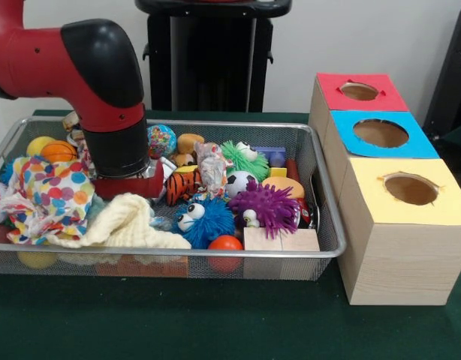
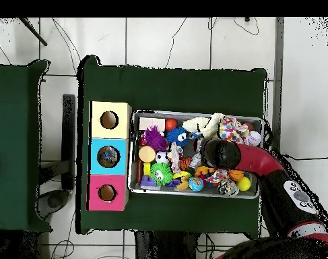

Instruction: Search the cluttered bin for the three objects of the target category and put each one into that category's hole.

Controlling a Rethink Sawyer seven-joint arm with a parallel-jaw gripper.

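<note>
Claw (image 1: 129, 187) buried among toys in the wire bin (image 1: 215, 255) — grip unclear — no labels legible.

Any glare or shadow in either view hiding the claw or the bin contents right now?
Front view: even light, no glare; the arm's wrist itself blocks the claw, casting slight shade on the cream cloth. Overhead view: bin evenly lit, the arm covering its contents beneath.

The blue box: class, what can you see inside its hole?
In the overhead view, the blue box holds something greyish and unclear; the front view shows only its dark hole, the rest hidden by the lid.
</note>
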